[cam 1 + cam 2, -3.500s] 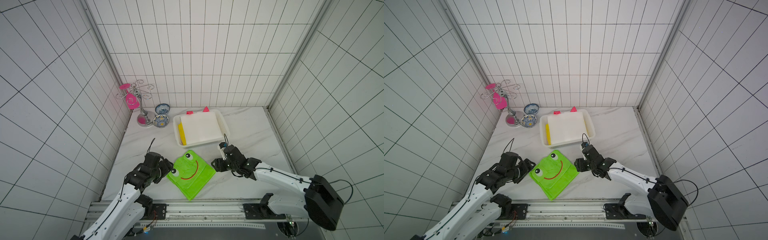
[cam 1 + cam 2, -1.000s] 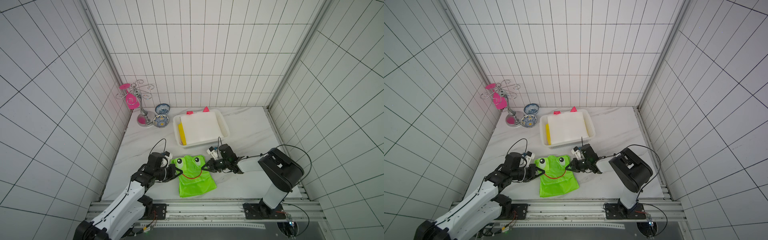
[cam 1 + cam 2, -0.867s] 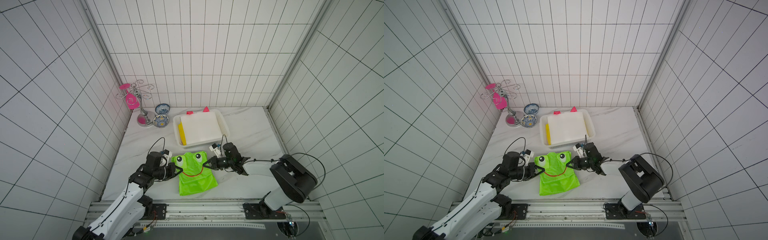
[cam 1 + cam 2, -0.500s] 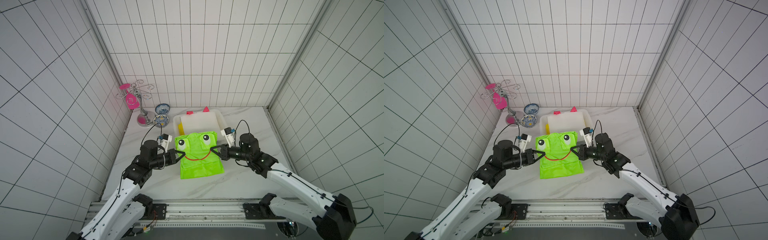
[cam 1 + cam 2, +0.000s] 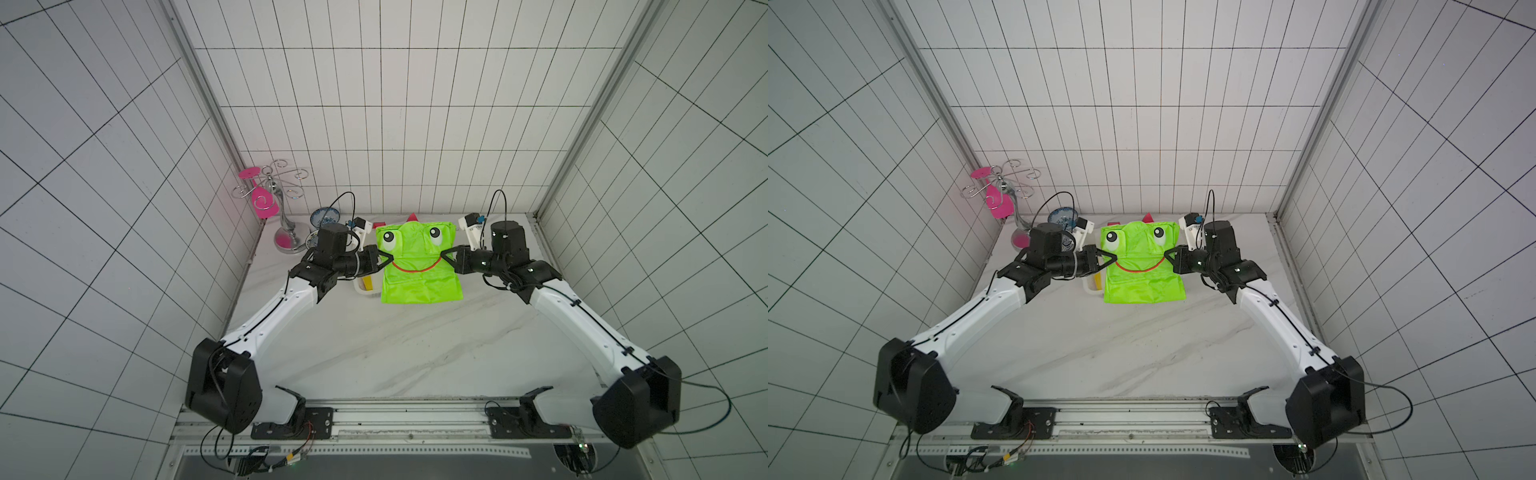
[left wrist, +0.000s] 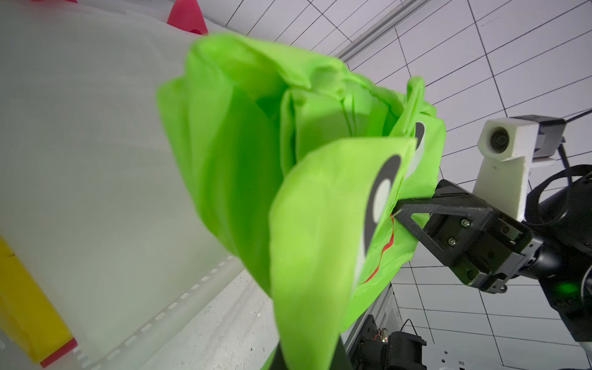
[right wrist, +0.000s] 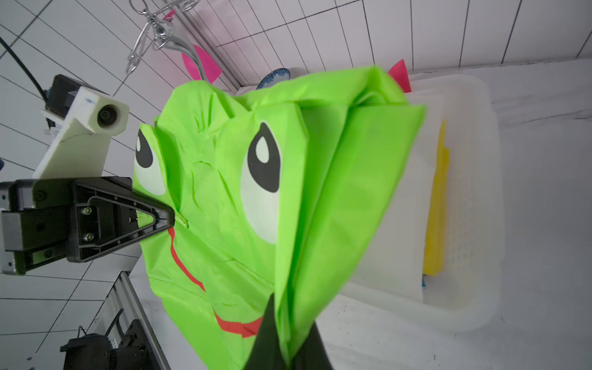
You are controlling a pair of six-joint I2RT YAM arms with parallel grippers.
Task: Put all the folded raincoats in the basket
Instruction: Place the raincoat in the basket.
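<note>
- White-tiled walls (image 5: 374,124) enclose a marble-patterned desk (image 5: 395,353); both arms reach toward its far end.
- Folded raincoat (image 5: 419,270): bright green with a printed frog face. It hangs in the air between the arms, above the white perforated basket (image 7: 464,224), which it hides almost wholly in both top views.
- Left end effector (image 5: 390,258): pressed together, pinching the raincoat's edge beside the red printed mouth.
- Right end effector (image 5: 443,257): pressed together, pinching the opposite edge at about the same height.
- Basket contents: a white folded item (image 7: 400,224) and a yellow item (image 7: 437,208) already lie inside.
- Risk, uneven release: if one end effector opens before the other, the fabric will probably swing sideways and drape over the rim.
- Risk, unfolding: the wrist views show loose layers fanning apart away from the pinch points. A drop from this height may let the folds spread.
- Risk, overhang: the lower hem may sit nearer than the basket's front wall. Lowering from this position could leave it on the desk.
- Risk, slip: the fabric looks thin and slick, so a narrow pinch may lose it during travel.
</note>
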